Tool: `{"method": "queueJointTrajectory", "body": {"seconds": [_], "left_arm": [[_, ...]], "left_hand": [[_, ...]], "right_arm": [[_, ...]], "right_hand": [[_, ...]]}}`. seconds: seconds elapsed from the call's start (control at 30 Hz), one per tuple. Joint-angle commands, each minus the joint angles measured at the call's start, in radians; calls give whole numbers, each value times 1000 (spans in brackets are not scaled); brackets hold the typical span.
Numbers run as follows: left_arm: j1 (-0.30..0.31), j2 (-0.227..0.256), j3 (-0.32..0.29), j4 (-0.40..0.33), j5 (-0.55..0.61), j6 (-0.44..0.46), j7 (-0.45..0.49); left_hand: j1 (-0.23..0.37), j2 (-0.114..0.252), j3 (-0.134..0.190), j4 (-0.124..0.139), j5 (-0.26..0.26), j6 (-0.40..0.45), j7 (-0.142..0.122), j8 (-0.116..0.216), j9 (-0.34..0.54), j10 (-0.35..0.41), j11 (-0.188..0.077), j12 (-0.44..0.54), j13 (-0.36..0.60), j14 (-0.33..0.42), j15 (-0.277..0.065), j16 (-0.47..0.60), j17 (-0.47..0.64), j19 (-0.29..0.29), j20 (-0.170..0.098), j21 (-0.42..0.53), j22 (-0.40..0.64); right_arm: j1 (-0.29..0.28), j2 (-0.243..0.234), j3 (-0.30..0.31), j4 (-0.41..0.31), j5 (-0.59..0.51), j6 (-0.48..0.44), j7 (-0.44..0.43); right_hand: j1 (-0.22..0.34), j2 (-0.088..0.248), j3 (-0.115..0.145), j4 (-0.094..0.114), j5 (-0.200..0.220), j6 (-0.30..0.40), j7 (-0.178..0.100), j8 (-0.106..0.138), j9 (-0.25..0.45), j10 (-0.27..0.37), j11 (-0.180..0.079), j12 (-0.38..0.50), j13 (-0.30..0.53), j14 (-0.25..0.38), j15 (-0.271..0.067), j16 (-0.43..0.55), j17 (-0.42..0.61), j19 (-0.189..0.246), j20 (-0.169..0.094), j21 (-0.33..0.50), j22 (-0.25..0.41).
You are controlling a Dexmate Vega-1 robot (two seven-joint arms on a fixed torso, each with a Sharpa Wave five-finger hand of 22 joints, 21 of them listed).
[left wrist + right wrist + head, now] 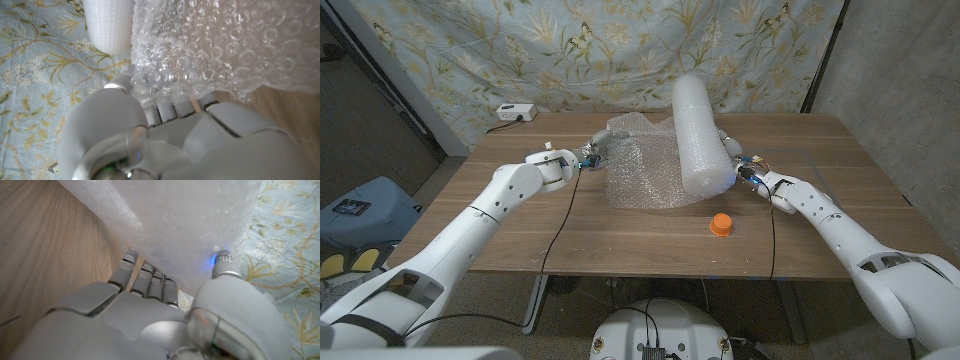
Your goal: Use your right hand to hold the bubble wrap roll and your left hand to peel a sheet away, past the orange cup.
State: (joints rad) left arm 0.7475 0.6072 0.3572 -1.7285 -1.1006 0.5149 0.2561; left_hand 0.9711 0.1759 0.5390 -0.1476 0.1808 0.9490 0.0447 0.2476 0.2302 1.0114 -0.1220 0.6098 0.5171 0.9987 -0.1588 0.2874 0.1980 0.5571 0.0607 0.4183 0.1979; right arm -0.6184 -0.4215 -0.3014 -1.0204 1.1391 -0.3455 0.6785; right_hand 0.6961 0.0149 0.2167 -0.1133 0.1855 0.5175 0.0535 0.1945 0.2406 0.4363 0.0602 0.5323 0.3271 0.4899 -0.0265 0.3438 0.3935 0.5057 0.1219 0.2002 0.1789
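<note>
Roll [701,131] is on its side mid-table, gripped by the right hand [741,170]; the left hand [586,157] pinches the sheet [638,170], drawn out leftward, seemingly most of the peel done. Cup [721,223] sits nearer the front edge.

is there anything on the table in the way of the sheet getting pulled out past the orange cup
Nothing visible blocks it. The left hand grips the sheet at its far-left edge, the table to its left is bare, and the orange cup stands apart in front of the roll.
</note>
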Motion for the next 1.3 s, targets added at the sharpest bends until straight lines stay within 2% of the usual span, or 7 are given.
{"method": "queueJointTrajectory", "body": {"seconds": [0.03,0.73,1.3], "left_arm": [[13,7,-7,-17,-12,-3,15],[17,14,-10,-46,-32,17,63],[36,14,-22,-37,-53,-10,43]], "left_hand": [[13,-2,-4,-1,-3,28,16,0,4,43,-48,-5,3,11,1,-1,1,0,1,8,3],[14,-2,-5,0,-3,30,17,-3,6,44,-48,-8,6,11,1,-4,1,-1,1,11,2],[15,-2,-7,1,-3,29,17,-6,8,46,-48,-10,7,12,0,-5,2,-3,1,14,2]], "right_arm": [[13,-6,-6,17,-12,-14,5],[52,11,-7,98,-27,-22,46],[49,3,-5,81,-30,-65,19]], "right_hand": [[-14,-6,-7,1,5,-5,1,3,-1,-2,0,-4,3,-5,9,-4,3,-5,2,-1,5],[-35,-11,-18,4,7,-25,3,4,-3,-18,10,-15,9,-21,23,-10,3,-20,13,-2,5],[-54,-12,-24,6,9,-72,19,-4,-6,-38,35,-28,15,-31,39,-18,0,-21,23,2,5]]}}
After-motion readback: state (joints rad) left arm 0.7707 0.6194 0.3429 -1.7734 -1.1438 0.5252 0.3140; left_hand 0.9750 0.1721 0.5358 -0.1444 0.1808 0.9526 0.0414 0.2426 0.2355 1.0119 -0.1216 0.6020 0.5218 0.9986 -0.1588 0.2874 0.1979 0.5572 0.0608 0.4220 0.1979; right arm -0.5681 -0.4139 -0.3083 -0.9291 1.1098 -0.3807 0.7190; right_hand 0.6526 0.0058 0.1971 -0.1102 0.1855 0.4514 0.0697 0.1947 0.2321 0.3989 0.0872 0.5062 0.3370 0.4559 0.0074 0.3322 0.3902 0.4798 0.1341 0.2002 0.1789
